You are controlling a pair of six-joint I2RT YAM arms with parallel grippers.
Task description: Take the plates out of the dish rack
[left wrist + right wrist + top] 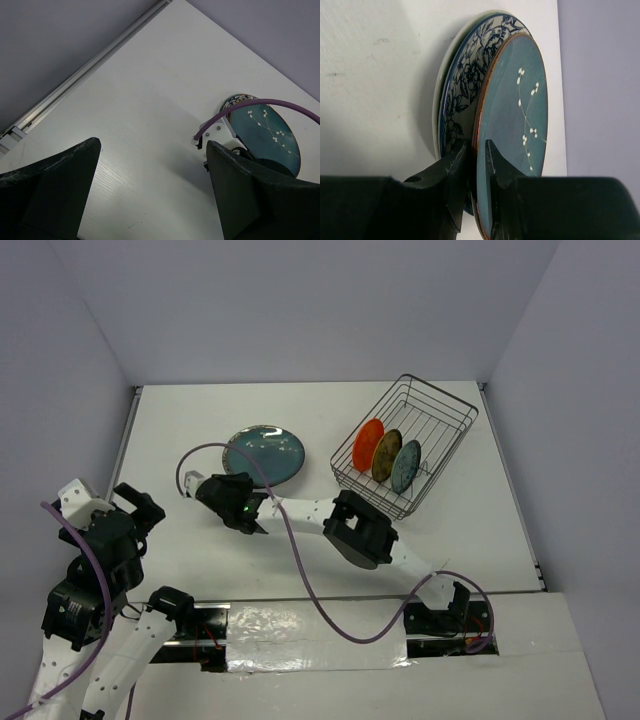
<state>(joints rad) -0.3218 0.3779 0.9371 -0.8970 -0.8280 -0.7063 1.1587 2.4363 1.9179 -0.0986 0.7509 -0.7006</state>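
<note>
The dark teal plate (264, 454) lies on the table left of the dish rack (440, 405), stacked on a blue floral plate (462, 87). My right gripper (477, 145) straddles the teal plate's (515, 115) near rim, jaws slightly parted, with a thin dark gap beside one finger. From above, the right gripper (238, 485) sits at the plate's near-left edge. Three small plates stand upright in the rack: orange-red (369, 445), olive-brown (387, 455), blue-patterned (406, 466). My left gripper (152, 145) hangs open over bare table, holding nothing, at the left (140, 505).
The right arm (360, 530) stretches across the table's middle, its purple cable (300, 570) looping back to the base. Grey walls close in on the left, back and right. The rack stands at an angle in the far right corner.
</note>
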